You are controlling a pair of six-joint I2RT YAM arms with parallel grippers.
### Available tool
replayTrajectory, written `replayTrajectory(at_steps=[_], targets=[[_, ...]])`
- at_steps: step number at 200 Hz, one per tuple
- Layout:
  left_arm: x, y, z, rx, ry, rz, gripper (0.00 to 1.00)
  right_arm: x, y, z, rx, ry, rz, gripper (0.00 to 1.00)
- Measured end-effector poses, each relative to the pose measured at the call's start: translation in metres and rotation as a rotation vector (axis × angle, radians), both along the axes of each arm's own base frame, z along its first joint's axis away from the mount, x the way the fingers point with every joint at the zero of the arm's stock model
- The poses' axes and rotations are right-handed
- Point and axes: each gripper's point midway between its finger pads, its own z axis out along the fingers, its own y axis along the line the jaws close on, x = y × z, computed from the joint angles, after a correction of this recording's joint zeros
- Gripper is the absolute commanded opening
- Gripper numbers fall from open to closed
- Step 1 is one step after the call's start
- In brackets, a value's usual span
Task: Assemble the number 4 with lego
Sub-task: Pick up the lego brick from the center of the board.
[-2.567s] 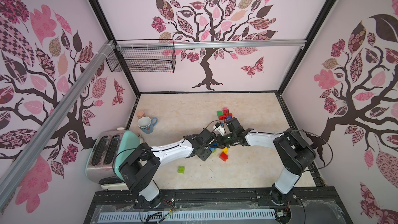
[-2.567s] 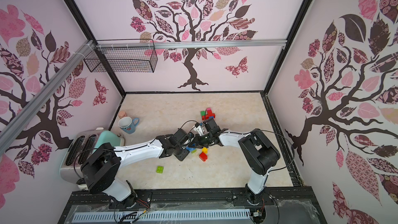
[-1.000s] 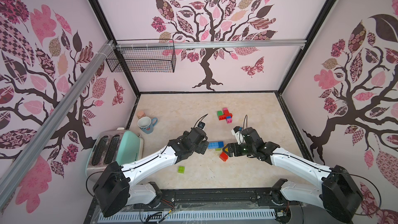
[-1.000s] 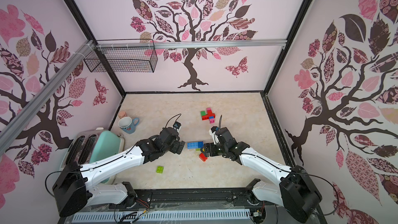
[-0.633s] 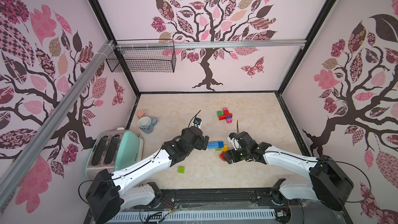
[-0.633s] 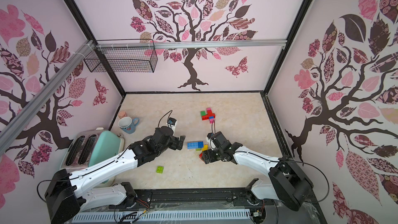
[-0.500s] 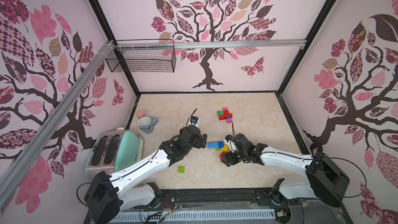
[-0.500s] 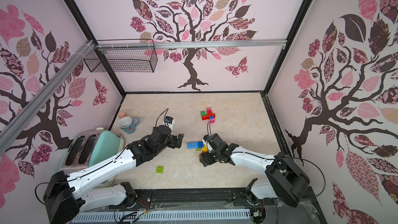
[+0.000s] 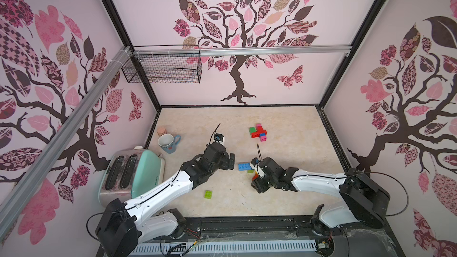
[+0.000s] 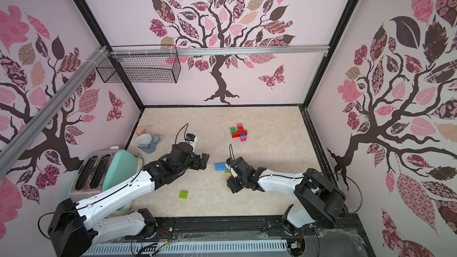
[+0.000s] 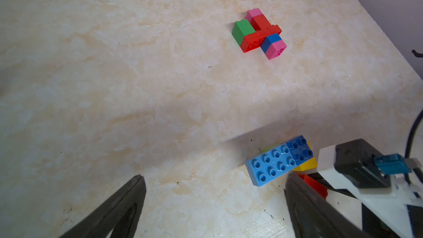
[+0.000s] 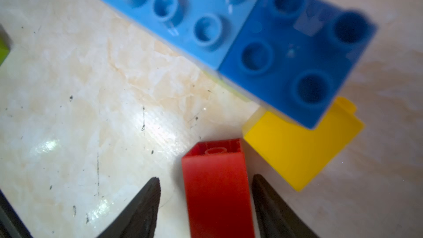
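Note:
The lego lies in two groups. A joined cluster (image 9: 258, 131) of green, red, pink and blue bricks sits toward the back. Nearer, a long light-blue brick (image 11: 270, 165) joins a dark-blue square (image 12: 293, 60) over a yellow brick (image 12: 297, 147). A red brick (image 12: 215, 161) lies beside the yellow one. My right gripper (image 12: 206, 178) is low over the table and open. Its jaws straddle the red brick, one finger close against it and a gap at the other. My left gripper (image 11: 214, 177) hangs wide open and empty, just left of the light-blue brick (image 9: 244, 166).
A single lime brick (image 9: 208, 194) lies near the front, between the arms. A mug (image 9: 167, 142) and a mint toaster (image 9: 131, 174) stand at the left wall. A wire basket (image 9: 163, 69) hangs on the back wall.
My right gripper has swung in and come down over the red brick, and its jaws have opened around it. The left gripper has risen and opened wider.

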Motion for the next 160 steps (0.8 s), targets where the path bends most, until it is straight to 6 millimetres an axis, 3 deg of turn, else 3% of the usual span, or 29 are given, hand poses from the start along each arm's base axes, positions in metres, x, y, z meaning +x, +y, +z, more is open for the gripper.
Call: replayTrajectory(at_steps=[39, 110, 141, 160], targets=[[-0.004, 0.002, -0.007, -0.010, 0.029, 0.000, 0.98, 0.006, -0.005, -0.002, -0.026, -0.021, -0.033, 0.53], [-0.023, 0.003, -0.027, -0.009, 0.147, -0.035, 0.98, 0.006, -0.004, 0.001, -0.032, -0.024, -0.045, 0.24], [-0.035, 0.004, -0.034, 0.003, 0.219, -0.062, 0.98, -0.004, 0.003, 0.028, 0.037, -0.069, -0.005, 0.11], [-0.042, -0.004, -0.024, -0.014, 0.254, -0.110, 0.98, -0.010, 0.009, 0.053, 0.111, -0.107, 0.045, 0.05]])
